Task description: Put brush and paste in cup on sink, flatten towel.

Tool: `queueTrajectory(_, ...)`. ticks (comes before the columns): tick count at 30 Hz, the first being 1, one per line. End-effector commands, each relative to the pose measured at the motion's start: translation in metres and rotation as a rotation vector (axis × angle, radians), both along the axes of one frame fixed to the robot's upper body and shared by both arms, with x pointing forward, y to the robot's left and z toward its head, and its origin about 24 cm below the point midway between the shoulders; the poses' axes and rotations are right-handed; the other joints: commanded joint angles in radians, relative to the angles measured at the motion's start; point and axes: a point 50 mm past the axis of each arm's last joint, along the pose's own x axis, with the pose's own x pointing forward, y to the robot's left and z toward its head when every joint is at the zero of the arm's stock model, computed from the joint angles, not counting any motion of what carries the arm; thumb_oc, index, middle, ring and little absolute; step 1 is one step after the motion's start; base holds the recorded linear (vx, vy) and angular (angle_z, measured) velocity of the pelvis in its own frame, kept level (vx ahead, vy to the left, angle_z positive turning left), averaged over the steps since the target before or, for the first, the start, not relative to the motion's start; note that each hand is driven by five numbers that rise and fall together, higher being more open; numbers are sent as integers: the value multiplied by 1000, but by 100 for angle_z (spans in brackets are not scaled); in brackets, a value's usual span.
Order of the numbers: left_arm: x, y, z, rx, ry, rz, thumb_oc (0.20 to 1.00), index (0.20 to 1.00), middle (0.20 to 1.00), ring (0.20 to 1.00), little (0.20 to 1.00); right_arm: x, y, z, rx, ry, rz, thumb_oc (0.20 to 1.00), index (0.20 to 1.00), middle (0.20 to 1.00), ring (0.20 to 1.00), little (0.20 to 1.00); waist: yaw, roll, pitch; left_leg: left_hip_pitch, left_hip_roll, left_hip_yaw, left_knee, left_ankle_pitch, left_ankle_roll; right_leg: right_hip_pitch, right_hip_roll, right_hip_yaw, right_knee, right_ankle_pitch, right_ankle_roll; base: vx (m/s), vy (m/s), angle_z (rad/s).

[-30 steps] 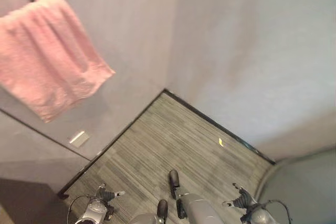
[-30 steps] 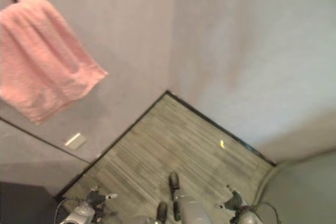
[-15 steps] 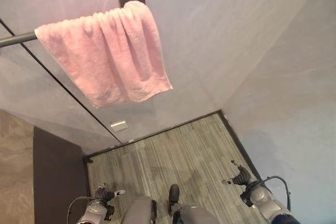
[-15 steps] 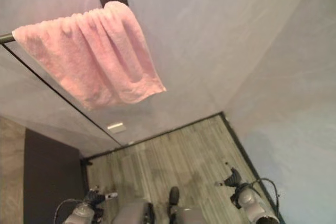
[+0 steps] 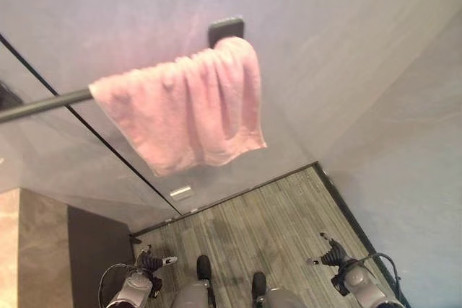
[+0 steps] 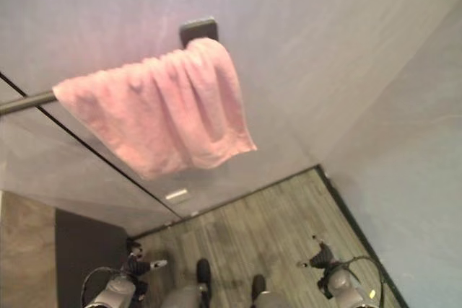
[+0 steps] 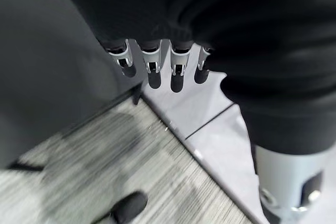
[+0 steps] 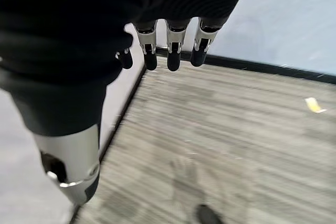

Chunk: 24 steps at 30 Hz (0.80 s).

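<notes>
Hands (image 5: 148, 262) low, seemingly empty; towel (image 5: 188, 110) bunched.

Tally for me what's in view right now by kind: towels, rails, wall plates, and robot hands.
Pink towel: 1, bunched on the rail
Dark towel rail: 1
Small pale wall plate: 1
Robot hands: 2, left hand and right hand, both hanging open and holding nothing
Total: 5
</notes>
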Motion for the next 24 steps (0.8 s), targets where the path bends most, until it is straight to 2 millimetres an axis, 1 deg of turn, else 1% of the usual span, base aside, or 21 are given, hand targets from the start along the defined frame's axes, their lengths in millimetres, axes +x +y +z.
queueTrajectory(1,-1,15,7,68,-24,-40,1000,1000,1000,1000,1000,11,-1,12,50,-88,-34,1000,1000,1000,1000,1000,11,-13,-28,-33,-25,-24,89,-42,-18,-66,-29,85,180,151,74,155,275,15)
queueTrajectory(2,-3,16,7,72,-18,-49,1000,1000,1000,1000,1000,11,-2,14,68,-102,-49,1000,1000,1000,1000,1000,7,-9,-28,-21,-28,-27,82,-46,-17,-79,-24,82,190,144,72,116,75,41)
queueTrajectory(3,-2,18,8,81,-19,-67,1000,1000,1000,1000,1000,11,-5,17,99,-122,-75,1000,1000,1000,1000,1000,-12,-6,-31,-7,-36,-45,67,-44,-19,-96,22,120,179,119,66,121,75,37)
queueTrajectory(7,-2,18,8,81,-19,-68,1000,1000,1000,1000,1000,11,-5,17,99,-122,-75,1000,1000,1000,1000,1000,-11,-6,-32,-8,-36,-45,67,-44,-19,-97,22,120,179,119,66,34,14,43)
queueTrajectory(8,0,20,10,86,-25,-76,1000,1000,1000,1000,1000,7,-9,18,121,-124,-104,1000,1000,1000,1000,1000,-22,-6,-31,4,-44,-63,58,-45,-20,-112,55,145,150,99,61,121,38,-4)
queueTrajectory(9,1,22,12,90,-36,-73,1000,1000,1000,1000,1000,7,-13,21,143,-142,-132,1000,1000,1000,1000,1000,-25,-6,-33,13,-44,-68,51,-44,-25,-122,56,142,102,87,62,125,37,1)
queueTrajectory(10,1,22,12,90,-35,-73,1000,1000,1000,1000,1000,7,-13,21,143,-141,-133,1000,1000,1000,1000,1000,-26,-5,-31,16,-44,-70,51,-45,-25,-118,56,140,101,86,61,209,-81,4)
queueTrajectory(11,4,26,17,92,-69,-75,1000,1000,1000,1000,1000,5,-29,30,163,-187,-200,1000,1000,1000,1000,1000,-34,-30,-31,31,-64,-85,57,-61,-39,-158,33,153,-92,129,76,223,-188,4)
queueTrajectory(12,5,31,24,96,-102,-96,1000,1000,1000,1000,1000,4,-48,42,184,-231,-251,1000,1000,1000,1000,1000,-31,-46,-36,32,-62,-112,77,-71,-47,-92,33,164,-154,146,95,331,-362,6)
queueTrajectory(13,-7,41,29,72,-118,-79,1000,1000,1000,1000,1000,3,-74,60,194,-259,-273,1000,1000,1000,1000,1000,-3,-59,-66,48,-46,-119,52,-62,-61,-27,33,137,-216,143,90,199,-325,27)
queueTrajectory(16,-8,46,38,53,-158,-100,1000,1000,1000,1000,1000,2,-88,72,220,-284,-286,1000,1000,1000,1000,1000,4,-65,-81,52,-33,-140,26,-45,-73,-3,34,122,-245,138,83,72,-150,73)
queueTrajectory(17,-8,46,38,53,-158,-100,1000,1000,1000,1000,1000,2,-88,72,220,-284,-286,1000,1000,1000,1000,1000,4,-65,-81,52,-33,-140,25,-45,-73,-3,34,122,-245,138,83,27,-77,58)
queueTrajectory(19,-5,49,46,46,-195,-115,1000,1000,1000,1000,1000,4,-98,85,224,-311,-284,1000,1000,1000,1000,1000,10,-67,-88,58,-22,-149,8,-36,-80,10,36,111,-261,134,78,41,-121,18)
queueTrajectory(20,3,51,62,46,-259,-160,1000,1000,1000,1000,1000,8,-108,101,232,-346,-274,1000,1000,1000,1000,1000,14,-66,-90,62,-14,-159,-1,-30,-89,20,39,97,-267,128,74,43,-117,9)
queueTrajectory(21,2,51,62,45,-258,-160,1000,1000,1000,1000,1000,8,-109,101,233,-346,-274,1000,1000,1000,1000,1000,13,-65,-90,63,-14,-160,-2,-29,-89,21,39,96,-267,128,74,34,-104,13)
queueTrajectory(22,4,52,66,39,-277,-168,1000,1000,1000,1000,1000,10,-111,107,248,-368,-275,1000,1000,1000,1000,1000,14,-65,-92,63,-11,-165,-4,-28,-91,26,39,91,-270,126,73,38,-77,24)
queueTrajectory(23,7,54,78,21,-337,-177,1000,1000,1000,1000,1000,15,-114,117,303,-416,-288,1000,1000,1000,1000,1000,18,-63,-95,67,-6,-171,-5,-28,-96,34,40,81,-272,120,70,51,-103,28)
queueTrajectory(24,10,53,84,10,-371,-180,1000,1000,1000,1000,1000,19,-113,121,342,-443,-289,1000,1000,1000,1000,1000,22,-61,-96,69,-4,-174,-4,-27,-98,39,41,76,-273,117,67,53,-96,25)
